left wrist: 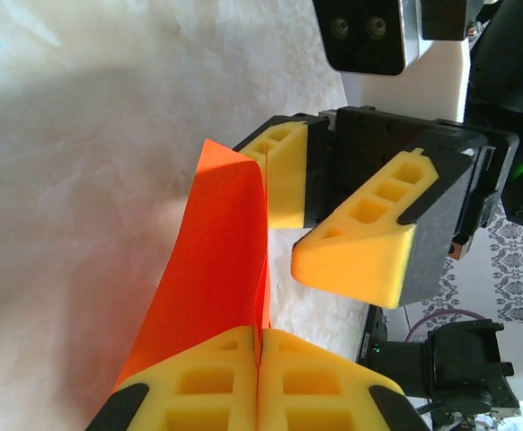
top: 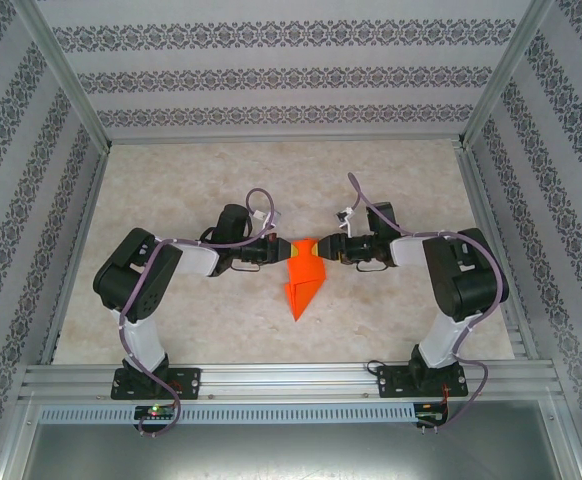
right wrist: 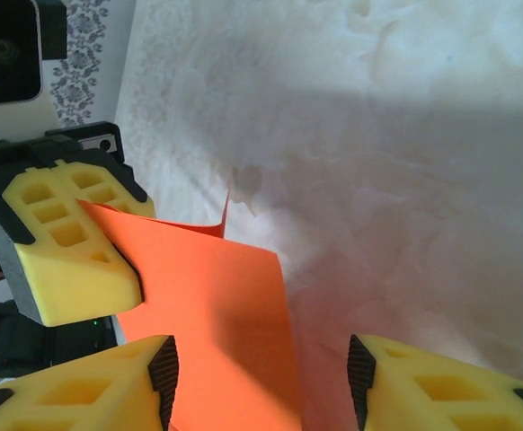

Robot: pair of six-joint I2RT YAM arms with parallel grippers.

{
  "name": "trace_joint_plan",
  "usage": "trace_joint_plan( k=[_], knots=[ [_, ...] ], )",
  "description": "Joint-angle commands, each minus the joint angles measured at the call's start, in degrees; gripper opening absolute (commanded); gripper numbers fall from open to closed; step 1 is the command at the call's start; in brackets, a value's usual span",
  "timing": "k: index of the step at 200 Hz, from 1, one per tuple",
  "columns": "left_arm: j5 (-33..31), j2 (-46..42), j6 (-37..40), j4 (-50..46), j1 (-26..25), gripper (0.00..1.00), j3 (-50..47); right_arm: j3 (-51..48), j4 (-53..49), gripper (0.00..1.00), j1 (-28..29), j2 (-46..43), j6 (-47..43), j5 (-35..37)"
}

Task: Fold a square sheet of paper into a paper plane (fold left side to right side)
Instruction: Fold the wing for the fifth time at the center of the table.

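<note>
The sheet of paper [top: 304,280] is bright orange and folded into a pointed wedge, its tip toward the arms. It stands up off the table between both grippers. My left gripper [left wrist: 259,352] is shut on the paper's [left wrist: 217,269] left edge, pads pressed together with the sheet pinched between them. My right gripper [right wrist: 261,384] faces it from the other side with jaws apart. The orange sheet [right wrist: 217,305] passes between those jaws, close to the left finger [right wrist: 91,395] and well away from the right finger [right wrist: 441,386]. From above, the left gripper [top: 284,250] and right gripper [top: 319,247] meet tip to tip at the paper's far end.
The table [top: 191,180] is pale marble-patterned, fenced by aluminium rails [top: 271,378] in front and patterned walls round the sides. In the left wrist view the right gripper's yellow fingers [left wrist: 369,251] sit close beside the paper.
</note>
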Motion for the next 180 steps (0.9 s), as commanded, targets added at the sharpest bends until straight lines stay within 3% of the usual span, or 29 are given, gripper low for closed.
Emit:
trace_joint_plan(
  k=[1,108,133,151,180],
  knots=[
    [1.7,-1.5,1.9,2.9,0.6,0.00,-0.6,0.2,3.5,0.48,0.5,0.9,-0.7,-3.1],
    [1.6,-0.7,3.2,0.8,0.6,0.00,0.0,-0.6,-3.1,0.13,-0.3,-2.9,-4.4,-0.5],
    [0.1,-0.9,6.1,-4.1,0.6,0.21,1.5,-0.4,-6.4,0.07,-0.2,-4.6,-5.2,0.7],
    [-2.9,-3.1,10.7,-11.9,0.8,0.48,3.6,0.1,-10.2,0.05,-0.2,-5.9,-5.8,2.2],
    [-10.5,-9.9,17.9,-23.9,1.5,0.64,5.7,1.1,-16.9,0.04,-0.3,-8.3,-4.7,6.7]
  ],
)
